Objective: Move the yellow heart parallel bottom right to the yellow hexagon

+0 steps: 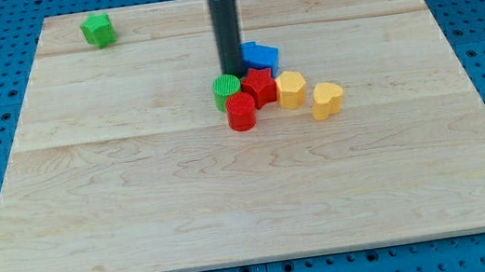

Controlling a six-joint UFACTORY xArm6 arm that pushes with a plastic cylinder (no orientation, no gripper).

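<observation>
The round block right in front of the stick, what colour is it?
Green: the green cylinder sits beside my tip, clearest in the camera view.

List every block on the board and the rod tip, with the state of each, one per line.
my tip: down, just behind the green cylinder, beside the blue block
green cylinder: in cluster, against red cylinder
red cylinder: in cluster
red block: cluster centre
blue block: behind cluster
yellow hexagon: beside red block
yellow heart: lower right of hexagon
green star: alone, top left

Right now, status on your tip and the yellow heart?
My tip behind the green cylinder, beside the blue block. Yellow heart already lower right of yellow hexagon. Red block and yellow hexagon between my tip and the heart.
</observation>
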